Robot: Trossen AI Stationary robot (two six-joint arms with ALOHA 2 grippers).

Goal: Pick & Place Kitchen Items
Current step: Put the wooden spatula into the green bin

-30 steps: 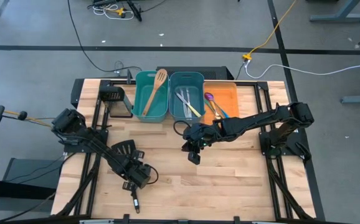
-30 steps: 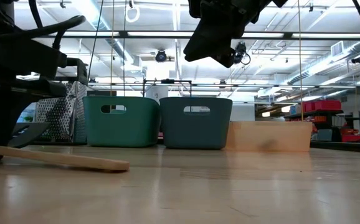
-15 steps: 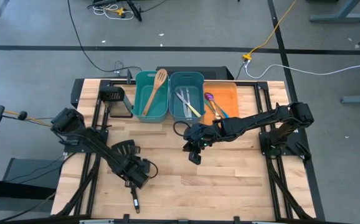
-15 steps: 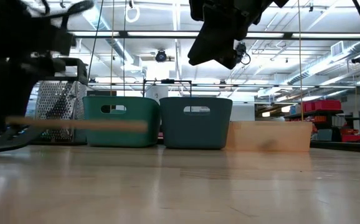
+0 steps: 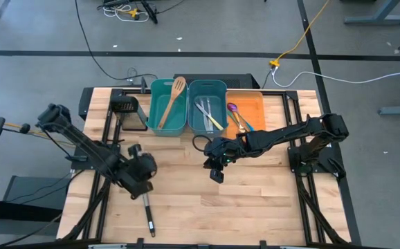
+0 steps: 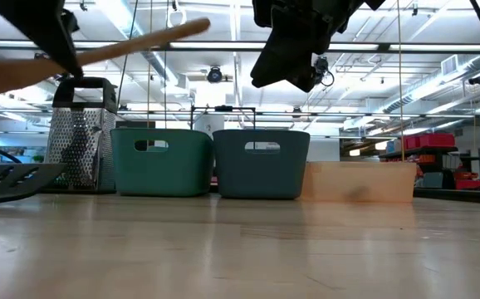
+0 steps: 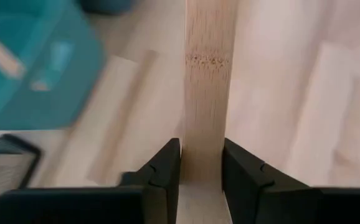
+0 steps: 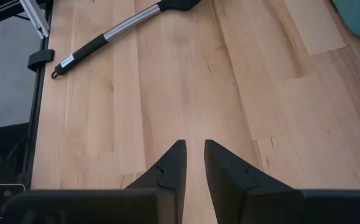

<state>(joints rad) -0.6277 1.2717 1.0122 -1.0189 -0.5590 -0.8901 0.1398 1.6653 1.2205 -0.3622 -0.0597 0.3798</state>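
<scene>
My left gripper [image 5: 139,169] hangs over the table's left half, shut on a light wooden spatula [image 6: 140,41], which the arm hides in the high view. A black turner with a silver handle [image 5: 147,211] lies flat on the table below it, its head [image 6: 7,178] on the wood. My right gripper [image 5: 216,173] hovers over mid-table; its fingers [image 8: 194,155] stand a narrow gap apart with nothing between them. My left gripper pinches the wooden spatula's handle [image 7: 203,149] between its two fingers, which lie across it. The fingers slant down from above. The spatula is lifted clear of the table and tilted, its free handle end [image 6: 198,27] raised; its head lies outside the frames.
Along the far edge stand a teal bin [image 5: 169,107] holding a wooden spatula, a darker bin [image 5: 207,111] with knives, and an orange bin [image 5: 245,114] with spoons. A metal box [image 5: 127,111] grater stands left of them. Bare wood shows near the front edge.
My left gripper has risen and drawn back toward the table's far left, rolling its wrist. The wooden spatula, which lay on the table, is now lifted clear and tilted. The black turner has stayed on the table.
</scene>
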